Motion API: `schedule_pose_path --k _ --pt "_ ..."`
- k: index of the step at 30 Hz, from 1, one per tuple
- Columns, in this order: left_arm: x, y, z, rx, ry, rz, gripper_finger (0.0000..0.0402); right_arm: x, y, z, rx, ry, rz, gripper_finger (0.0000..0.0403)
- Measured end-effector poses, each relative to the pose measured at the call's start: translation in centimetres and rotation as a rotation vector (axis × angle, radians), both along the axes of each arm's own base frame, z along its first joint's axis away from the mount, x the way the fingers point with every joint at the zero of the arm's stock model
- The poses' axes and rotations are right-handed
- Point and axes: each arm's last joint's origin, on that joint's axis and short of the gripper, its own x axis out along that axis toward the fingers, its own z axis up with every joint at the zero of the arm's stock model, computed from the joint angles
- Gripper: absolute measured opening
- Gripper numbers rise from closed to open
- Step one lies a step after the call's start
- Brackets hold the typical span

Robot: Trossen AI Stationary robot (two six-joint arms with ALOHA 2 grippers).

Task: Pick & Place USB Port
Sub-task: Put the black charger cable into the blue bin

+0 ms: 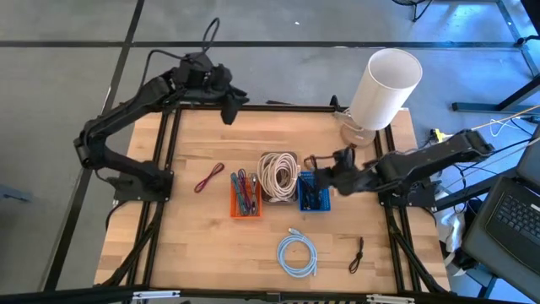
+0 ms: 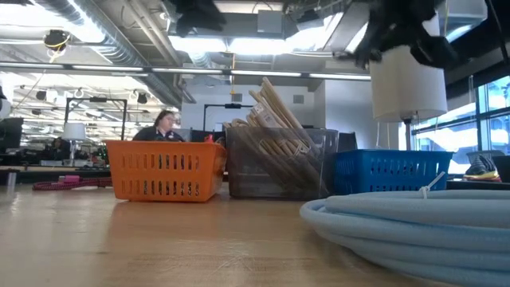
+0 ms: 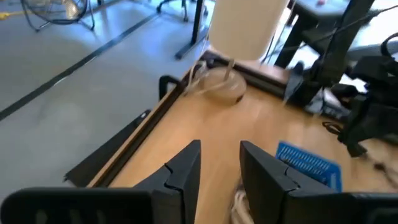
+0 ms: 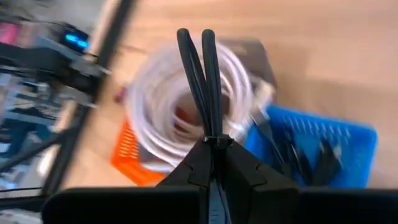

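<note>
1. We find the right gripper (image 1: 310, 160) above the blue bin (image 1: 313, 192), near the tabletop's middle; its jaws are clamped on a black cable (image 4: 200, 81), whose loop stands up between the fingers.
2. We find the left gripper (image 1: 229, 110) at the far edge, jaws apart and holding nothing.
3. Mid-tabletop row: orange bin (image 1: 245, 196), white coil (image 1: 278, 173), blue bin.
4. Near edge: pale-blue coil (image 1: 297, 254); second black cable (image 1: 357, 253) beside it.
5. Left of orange bin: red cable (image 1: 207, 178).

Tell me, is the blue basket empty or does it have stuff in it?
Not empty. The blue basket holds dark cables, seen in the high and right wrist views.
</note>
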Motion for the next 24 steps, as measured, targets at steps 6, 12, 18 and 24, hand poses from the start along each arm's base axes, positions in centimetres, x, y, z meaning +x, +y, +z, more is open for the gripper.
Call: schedule_pose_path --k 6,12,18,24 --pt "-1.8 0.5 -1.6 -0.005 0.065 0.022 0.0098 1.1 1.7 -3.3 0.157 0.149 -0.053 0.0019" --pt "-2.3 0.9 -4.0 -0.065 0.096 0.010 0.0098 2.3 2.0 -5.3 0.173 0.221 -0.082 0.0019" --pt "-2.2 0.8 -4.6 -0.096 0.088 -0.037 0.0098 3.5 1.8 -8.1 0.203 0.361 -0.090 0.0017" --pt "-2.0 0.9 -4.3 -0.087 0.046 -0.072 0.0098 4.5 1.1 -10.4 0.212 0.425 -0.116 0.0017"
